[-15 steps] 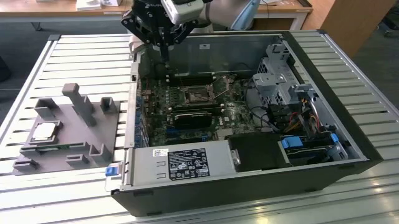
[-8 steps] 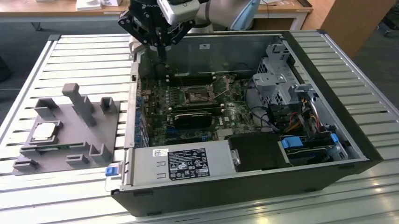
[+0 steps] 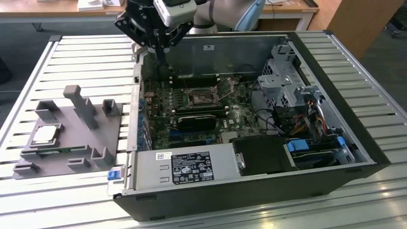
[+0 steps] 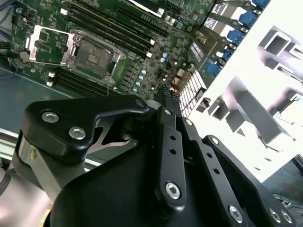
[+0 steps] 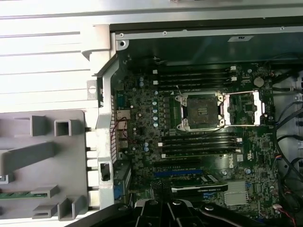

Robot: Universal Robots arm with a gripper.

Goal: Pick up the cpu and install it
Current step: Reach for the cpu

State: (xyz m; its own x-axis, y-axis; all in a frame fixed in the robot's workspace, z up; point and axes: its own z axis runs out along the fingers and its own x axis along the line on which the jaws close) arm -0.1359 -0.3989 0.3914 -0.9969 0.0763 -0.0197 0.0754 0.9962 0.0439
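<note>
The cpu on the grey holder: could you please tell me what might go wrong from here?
The end effector hangs near the case wall, apart from the cpu; travelling across could clip that wall or the holder's upright posts. The socket lies open between memory sticks, so a tilted placement might damage it.

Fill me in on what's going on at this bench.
A robot arm is working on installing a cpu in an open computer case. Its tool hangs above the case's edge on the exterior view's left. The cpu lies on a grey holder tray beside the case, apart from the tool and not yet picked up. On the motherboard, the socket stands open and empty, its cover flipped aside.
</note>
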